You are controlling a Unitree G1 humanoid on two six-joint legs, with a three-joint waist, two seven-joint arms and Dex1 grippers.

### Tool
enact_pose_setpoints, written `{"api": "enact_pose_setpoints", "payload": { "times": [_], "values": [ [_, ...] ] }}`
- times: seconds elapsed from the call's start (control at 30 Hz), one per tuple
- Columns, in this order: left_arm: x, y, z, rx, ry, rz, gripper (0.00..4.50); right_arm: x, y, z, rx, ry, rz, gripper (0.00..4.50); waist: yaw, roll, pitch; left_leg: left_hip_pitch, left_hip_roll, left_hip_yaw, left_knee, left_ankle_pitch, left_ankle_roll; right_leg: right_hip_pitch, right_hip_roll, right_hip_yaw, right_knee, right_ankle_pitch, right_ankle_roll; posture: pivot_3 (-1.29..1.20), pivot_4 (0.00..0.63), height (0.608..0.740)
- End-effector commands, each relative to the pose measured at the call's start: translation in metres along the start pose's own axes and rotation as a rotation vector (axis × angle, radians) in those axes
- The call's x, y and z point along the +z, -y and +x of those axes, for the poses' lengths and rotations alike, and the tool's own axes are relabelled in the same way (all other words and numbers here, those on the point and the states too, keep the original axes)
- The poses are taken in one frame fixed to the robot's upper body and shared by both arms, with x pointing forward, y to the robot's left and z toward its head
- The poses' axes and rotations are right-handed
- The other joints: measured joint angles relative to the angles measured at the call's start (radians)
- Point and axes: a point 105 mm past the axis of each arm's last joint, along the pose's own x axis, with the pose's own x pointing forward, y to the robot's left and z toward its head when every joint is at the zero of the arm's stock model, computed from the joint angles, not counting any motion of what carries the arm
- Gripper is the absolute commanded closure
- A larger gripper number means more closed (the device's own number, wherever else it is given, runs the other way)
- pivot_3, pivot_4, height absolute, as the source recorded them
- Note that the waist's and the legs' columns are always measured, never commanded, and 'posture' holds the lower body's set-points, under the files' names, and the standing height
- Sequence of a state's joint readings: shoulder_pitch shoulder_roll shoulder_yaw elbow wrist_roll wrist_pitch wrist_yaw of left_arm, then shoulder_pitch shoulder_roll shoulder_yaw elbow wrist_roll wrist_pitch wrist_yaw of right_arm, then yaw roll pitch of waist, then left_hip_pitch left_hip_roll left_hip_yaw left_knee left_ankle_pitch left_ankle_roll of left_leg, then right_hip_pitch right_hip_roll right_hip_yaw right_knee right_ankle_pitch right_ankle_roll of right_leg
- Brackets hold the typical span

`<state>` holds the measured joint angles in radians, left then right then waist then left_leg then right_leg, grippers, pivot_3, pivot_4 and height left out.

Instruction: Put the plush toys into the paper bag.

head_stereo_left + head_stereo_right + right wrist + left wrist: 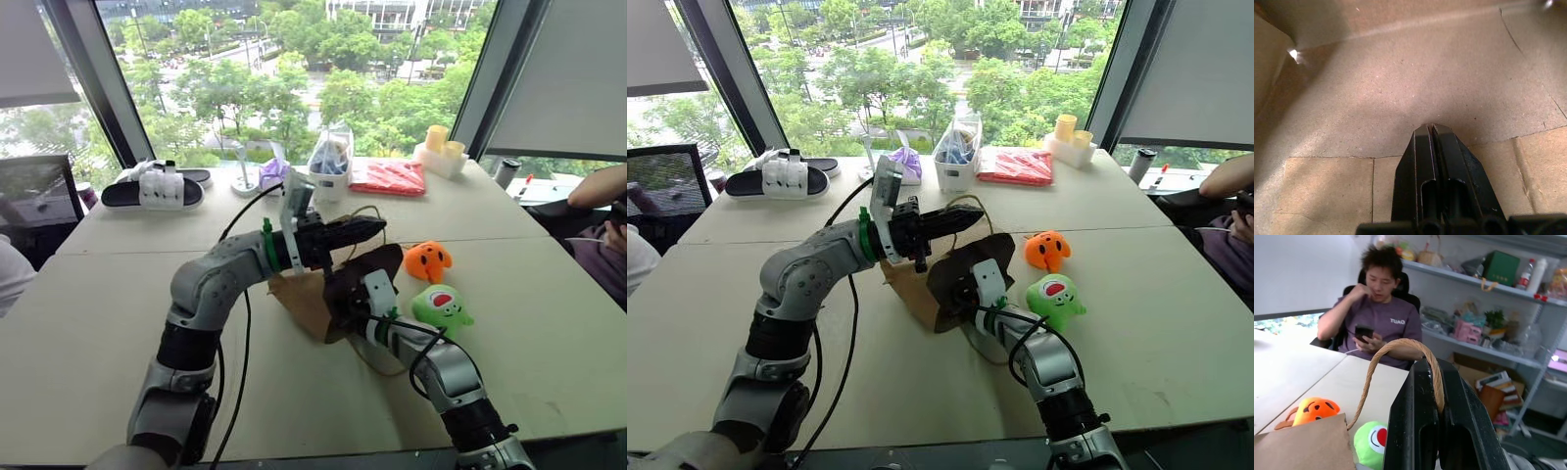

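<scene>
On the worktop [118, 294], left gripper [377, 229] pinches the paper bag's [299, 297] cord handle, closed right gripper [1425, 128] pokes inside, plush toys [428, 260] lie beside — tug harder and that handle could tear.

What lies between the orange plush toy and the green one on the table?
Nothing: in the left eye view a short bare strip of table separates the orange plush toy from the green plush toy.

Silver-grey arms, black joints, green bands, black cables, black pincers [377, 228]

Bright window backlight, dim bag interior
</scene>
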<state>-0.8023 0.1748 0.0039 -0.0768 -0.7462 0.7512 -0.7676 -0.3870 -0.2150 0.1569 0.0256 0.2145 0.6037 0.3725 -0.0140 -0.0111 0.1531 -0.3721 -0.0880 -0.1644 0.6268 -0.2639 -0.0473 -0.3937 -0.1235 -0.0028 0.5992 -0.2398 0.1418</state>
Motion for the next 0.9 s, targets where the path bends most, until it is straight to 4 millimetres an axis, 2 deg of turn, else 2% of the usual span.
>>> {"api": "enact_pose_setpoints", "payload": {
  "times": [0.03, 0.23, 0.33, 0.4, 0.5, 0.6, 0.67, 0.77, 0.83, 0.9],
  "values": [
    [0.021, -0.007, 0.000, 0.048, 0.075, 0.052, 4.45, -0.005, -0.005, 0.000, 0.012, -0.014, 0.009, 4.50, -0.001, 0.000, 0.000, 0.000, 0.000, 0.000, 0.000, 0.000, 0.000, 0.000, 0.000, 0.000, 0.000, 0.000, 0.000, 0.00, 0.150, 0.740],
    [0.010, -0.014, -0.005, 0.081, 0.047, 0.049, 4.45, 0.010, -0.008, -0.002, 0.036, 0.068, 0.012, 4.50, -0.001, 0.000, 0.000, 0.000, 0.000, 0.000, 0.000, 0.000, 0.000, 0.000, 0.000, 0.000, 0.000, 0.000, 0.000, 0.00, 0.150, 0.740],
    [0.005, -0.017, -0.007, 0.092, 0.032, 0.046, 4.45, 0.033, -0.015, -0.011, 0.076, 0.183, 0.024, 4.50, -0.001, 0.000, 0.000, 0.000, 0.000, 0.000, 0.000, 0.000, 0.000, 0.000, 0.000, 0.000, 0.000, 0.000, 0.000, 0.00, 0.150, 0.740],
    [0.001, -0.019, -0.008, 0.097, 0.020, 0.045, 4.45, 0.047, -0.019, -0.020, 0.102, 0.249, 0.040, 4.50, -0.001, 0.000, 0.000, 0.000, 0.000, 0.000, 0.000, 0.000, 0.000, -0.001, 0.000, 0.000, 0.000, 0.000, 0.000, 0.00, 0.150, 0.740],
    [-0.002, -0.021, -0.011, 0.097, 0.010, 0.040, 4.45, 0.064, -0.028, -0.052, 0.166, 0.324, 0.041, 4.50, 0.003, 0.000, 0.000, -0.001, 0.000, -0.001, 0.000, 0.000, 0.000, -0.001, 0.000, 0.000, 0.000, 0.000, 0.000, 0.00, 0.150, 0.740],
    [-0.005, -0.020, -0.014, 0.088, -0.003, 0.032, 4.50, 0.072, -0.027, -0.080, 0.161, 0.353, 0.044, 3.73, 0.005, 0.000, 0.000, -0.001, 0.000, -0.002, 0.000, 0.000, 0.000, 0.000, 0.000, 0.000, 0.000, 0.000, 0.000, 0.00, 0.150, 0.740],
    [-0.008, -0.019, -0.015, 0.075, -0.014, 0.020, 4.50, 0.076, -0.021, -0.105, 0.147, 0.371, 0.061, 2.74, 0.006, 0.000, 0.000, -0.002, -0.001, -0.003, 0.000, -0.001, 0.002, 0.000, 0.000, 0.000, -0.001, 0.000, 0.000, 0.00, 0.150, 0.740],
    [-0.011, -0.017, -0.015, 0.063, -0.021, 0.008, 4.50, 0.081, -0.006, -0.130, 0.091, 0.394, 0.092, 1.19, 0.005, 0.000, 0.000, -0.001, 0.000, -0.003, 0.000, -0.003, 0.004, 0.001, 0.001, 0.001, -0.001, 0.000, 0.000, 0.00, 0.150, 0.740],
    [-0.013, -0.016, -0.015, 0.053, -0.023, -0.001, 4.50, 0.080, 0.023, -0.144, -0.054, 0.392, 0.087, 0.19, 0.004, 0.000, 0.000, -0.001, 0.000, -0.002, 0.000, -0.003, 0.005, 0.001, 0.001, 0.001, -0.001, 0.000, 0.000, 0.00, 0.150, 0.740],
    [-0.015, -0.015, -0.014, 0.048, -0.024, -0.006, 4.50, 0.071, 0.045, -0.151, -0.157, 0.334, 0.071, 0.09, 0.005, 0.000, 0.000, -0.001, 0.000, -0.002, 0.000, -0.003, 0.005, 0.001, 0.001, 0.001, 0.000, 0.000, 0.000, 0.00, 0.150, 0.740]
  ]
}}
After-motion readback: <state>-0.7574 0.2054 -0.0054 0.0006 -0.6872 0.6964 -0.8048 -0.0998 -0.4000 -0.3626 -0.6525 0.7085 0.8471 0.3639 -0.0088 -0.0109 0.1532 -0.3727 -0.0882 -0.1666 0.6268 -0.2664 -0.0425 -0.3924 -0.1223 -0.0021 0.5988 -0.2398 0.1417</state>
